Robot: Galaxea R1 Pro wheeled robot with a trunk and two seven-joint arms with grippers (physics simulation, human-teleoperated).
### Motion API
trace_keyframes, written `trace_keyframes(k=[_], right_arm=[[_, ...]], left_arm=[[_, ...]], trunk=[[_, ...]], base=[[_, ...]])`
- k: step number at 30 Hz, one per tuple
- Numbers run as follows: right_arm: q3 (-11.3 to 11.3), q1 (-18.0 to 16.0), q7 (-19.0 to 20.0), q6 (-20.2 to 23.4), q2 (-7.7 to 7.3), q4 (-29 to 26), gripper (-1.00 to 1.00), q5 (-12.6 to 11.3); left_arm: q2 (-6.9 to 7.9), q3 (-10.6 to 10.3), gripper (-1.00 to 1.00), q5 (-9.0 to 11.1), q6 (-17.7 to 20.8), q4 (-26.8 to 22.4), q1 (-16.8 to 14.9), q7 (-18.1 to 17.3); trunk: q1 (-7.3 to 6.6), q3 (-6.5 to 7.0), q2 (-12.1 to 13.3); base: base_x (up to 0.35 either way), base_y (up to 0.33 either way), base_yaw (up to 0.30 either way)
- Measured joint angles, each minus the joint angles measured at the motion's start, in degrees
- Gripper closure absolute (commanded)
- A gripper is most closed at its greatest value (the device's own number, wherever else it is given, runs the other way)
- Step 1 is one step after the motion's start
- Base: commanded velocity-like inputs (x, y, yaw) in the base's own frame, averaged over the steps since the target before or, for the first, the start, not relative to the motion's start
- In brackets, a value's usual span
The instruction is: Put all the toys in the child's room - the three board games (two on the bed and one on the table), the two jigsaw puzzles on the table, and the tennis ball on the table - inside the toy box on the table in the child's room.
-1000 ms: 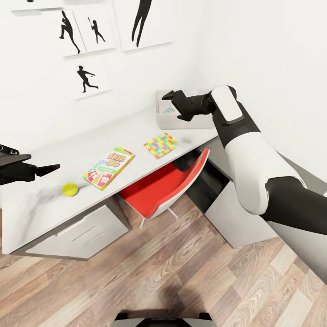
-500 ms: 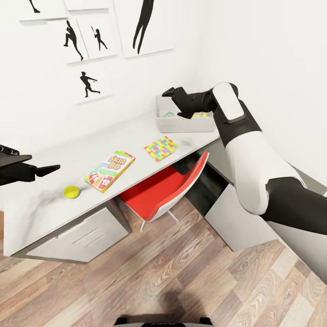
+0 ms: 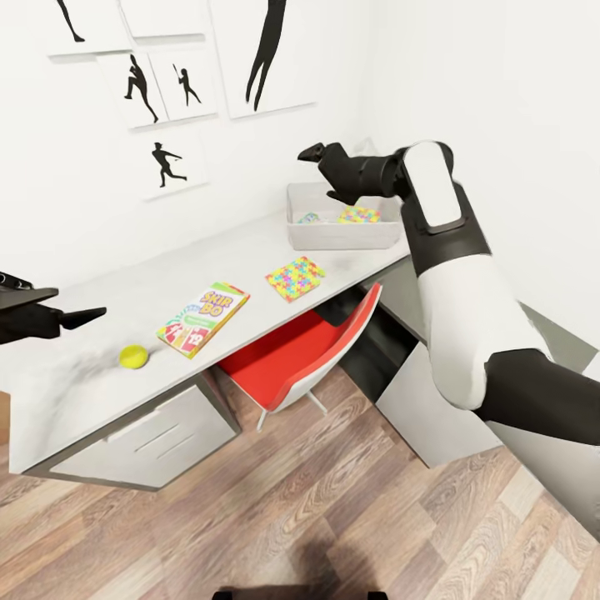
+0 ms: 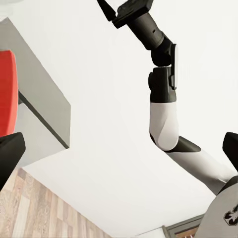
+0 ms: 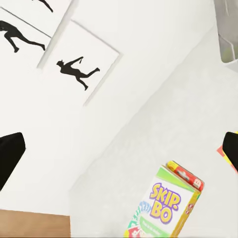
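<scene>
In the head view the right gripper [image 3: 327, 172] hung empty above the toy box [image 3: 333, 236], jaws parted, likely just clear of the puzzle [image 3: 359, 215] inside; a second puzzle [image 3: 294, 277], the "SKIP-BO" box [image 3: 203, 318] and the ball [image 3: 132, 356] waited on the table [image 3: 92, 383] toward eight o'clock. The left gripper [image 3: 71, 307] hovered open and idle. The right wrist view read "SKIP-BO" [image 5: 166, 204].

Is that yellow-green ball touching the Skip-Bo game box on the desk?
Apart. The head view shows a strip of bare desk between the ball and the Skip-Bo box.
</scene>
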Motion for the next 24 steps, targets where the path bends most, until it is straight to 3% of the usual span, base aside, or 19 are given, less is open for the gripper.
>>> trace_keyframes(k=[14, 24], right_arm=[[-0.31, 11.86, -0.01, 6.81, -0.01, -16.29, -1.00, 0.26], [-0.39, 15.40, -0.01, 9.00, -0.02, -20.37, -1.00, 0.29]], left_arm=[[0.28, -0.02, -1.00, -0.85, -0.13, 3.68, 0.26, 0.02], [0.51, -0.06, -1.00, -0.94, -1.23, 4.01, 0.27, 0.00]], trunk=[[0.00, 1.34, 0.00], [0.00, 2.30, 0.00]], base=[[0.000, 0.000, 0.000], [0.000, 0.000, 0.000]])
